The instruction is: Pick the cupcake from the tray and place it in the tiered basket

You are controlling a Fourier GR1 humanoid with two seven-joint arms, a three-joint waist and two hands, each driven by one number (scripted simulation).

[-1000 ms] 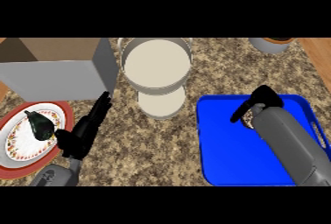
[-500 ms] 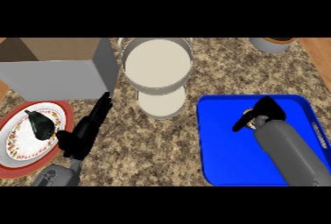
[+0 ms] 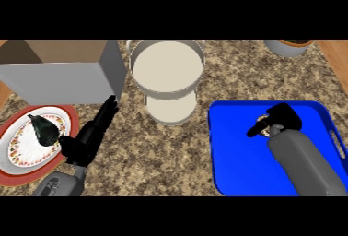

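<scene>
Right robot hand point(image 3: 277, 119) | curled, over blue tray point(image 3: 231, 152) | cupcake hidden

Speckled granite counter point(image 3: 204, 87) (brown and grey) with wooden edges showing at the upper corners

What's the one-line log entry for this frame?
phase: grasp at tray | right hand: curled over tray, cupcake hidden | left hand: open, resting by plate | basket: holds nothing
</scene>
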